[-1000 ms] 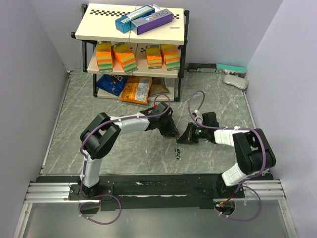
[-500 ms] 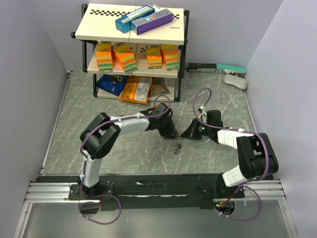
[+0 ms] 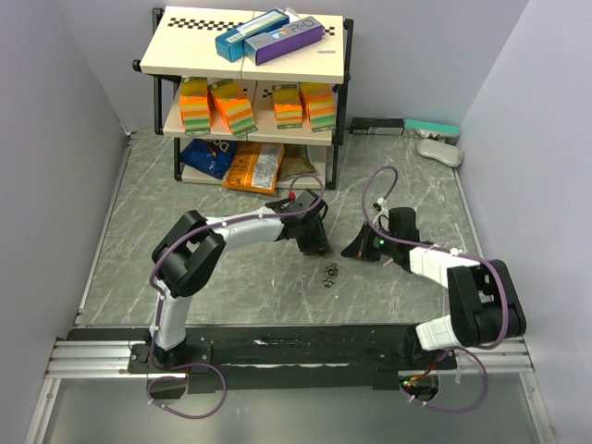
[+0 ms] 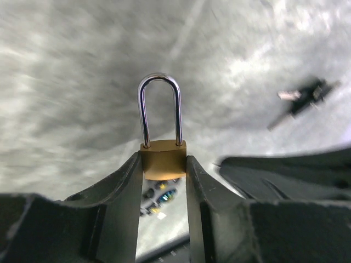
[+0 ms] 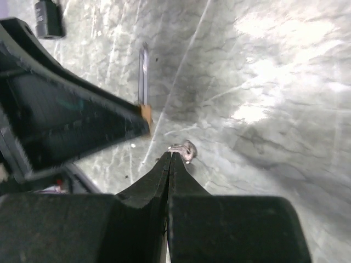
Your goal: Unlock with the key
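A brass padlock [image 4: 163,160] with a silver shackle [image 4: 143,109] is pinched by its body between my left gripper's fingers [image 4: 163,159], held above the table at mid-scene [image 3: 322,248]. The shackle looks closed. A small bunch of keys [image 3: 329,274] lies on the table just below it, also seen in the left wrist view [image 4: 304,97]. My right gripper [image 3: 347,252] is shut, its fingers pressed together to the tips [image 5: 171,154]. A small silvery key part [image 5: 185,148] shows right at those tips. I cannot tell whether they touch it. The padlock [image 5: 145,112] sits close to its left.
A shelf rack [image 3: 250,83] stands at the back with boxes on top, sponge packs in the middle and snack bags [image 3: 242,165] underneath. A grey oblong object [image 3: 439,150] lies at the back right by the wall. Side walls close in left and right.
My right gripper has drawn back slightly up and to the right, still shut. The keys on the table have shifted a little toward the padlock. The left gripper keeps its hold.
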`<control>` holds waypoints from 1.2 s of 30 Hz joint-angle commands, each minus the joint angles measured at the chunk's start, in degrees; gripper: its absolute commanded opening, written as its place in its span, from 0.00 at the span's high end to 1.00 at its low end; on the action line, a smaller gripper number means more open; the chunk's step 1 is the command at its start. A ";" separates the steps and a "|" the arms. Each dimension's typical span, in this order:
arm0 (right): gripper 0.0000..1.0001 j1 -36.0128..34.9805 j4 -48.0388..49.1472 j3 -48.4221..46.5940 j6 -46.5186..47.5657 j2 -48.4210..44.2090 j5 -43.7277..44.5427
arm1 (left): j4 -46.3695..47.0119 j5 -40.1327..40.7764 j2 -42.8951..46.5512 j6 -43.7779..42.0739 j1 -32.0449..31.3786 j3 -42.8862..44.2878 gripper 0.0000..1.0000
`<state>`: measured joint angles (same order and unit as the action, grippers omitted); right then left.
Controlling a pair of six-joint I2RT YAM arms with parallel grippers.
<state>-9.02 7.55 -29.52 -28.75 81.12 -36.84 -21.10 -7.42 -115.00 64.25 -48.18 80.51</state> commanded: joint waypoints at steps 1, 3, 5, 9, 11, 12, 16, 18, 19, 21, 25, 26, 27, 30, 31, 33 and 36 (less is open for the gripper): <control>1.00 -0.82 -5.77 -0.80 4.84 -5.35 6.59 | -4.65 9.61 3.37 -2.90 0.37 1.32 0.99; 1.00 -1.53 -7.28 -1.77 6.16 -6.32 9.75 | -5.35 10.23 3.47 -3.78 0.55 0.70 0.99; 0.99 -3.02 -11.23 -2.73 6.52 -7.12 11.78 | -6.92 11.10 2.94 -5.88 0.72 1.05 0.99; 0.85 -7.59 -15.02 -3.88 7.57 -7.21 16.53 | -9.56 13.04 1.71 -8.61 0.72 1.14 0.99; 0.76 -9.96 -15.46 -3.88 6.96 -7.03 17.68 | -10.18 14.10 1.71 -8.96 0.81 0.88 0.99; 0.73 -10.23 -15.37 -3.88 6.52 -6.86 17.59 | -10.62 14.88 1.71 -9.31 0.81 0.88 0.98; 0.61 -12.25 -17.74 -5.28 5.64 -5.37 19.34 | -11.68 14.54 0.83 -9.84 0.90 1.67 0.82; 0.57 -13.48 -18.62 -6.25 5.55 -4.84 20.84 | -11.68 13.93 0.57 -9.84 0.90 1.76 0.64; 0.55 -13.83 -18.80 -6.51 5.20 -4.57 20.84 | -11.33 13.32 0.65 -9.84 0.90 1.76 0.58; 0.53 -14.97 -19.33 -7.04 4.85 -4.22 21.02 | -10.89 12.87 1.27 -9.50 0.90 1.67 0.42; 0.51 -17.70 -20.12 -7.75 4.24 -3.69 21.28 | -10.01 12.26 2.85 -9.14 0.90 1.32 0.26; 0.51 -18.22 -20.21 -7.75 4.06 -3.60 21.28 | -9.58 12.43 3.37 -9.05 0.90 1.06 0.20; 0.50 -18.93 -20.21 -7.83 3.88 -3.25 21.37 | -9.40 12.43 4.51 -8.88 0.90 0.79 0.18; 0.50 -20.69 -20.82 -8.19 2.92 -1.94 23.29 | -9.31 12.87 7.14 -8.44 0.90 -0.35 0.10; 0.50 -20.87 -21.08 -8.45 2.48 -1.41 23.48 | -9.39 12.96 7.85 -8.35 0.90 -1.14 0.09; 0.49 -21.04 -21.26 -9.33 1.86 -0.18 24.01 | -9.66 13.22 10.13 -7.83 0.90 -2.11 0.05; 0.48 -22.18 -21.79 -10.64 1.77 0.96 25.32 | -10.01 13.92 13.47 -6.34 0.90 -5.70 0.01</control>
<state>-30.11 -13.32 -36.53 -25.78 80.66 -14.46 -30.70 5.06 -107.96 55.59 -47.44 77.82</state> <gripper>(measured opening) 0.513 0.979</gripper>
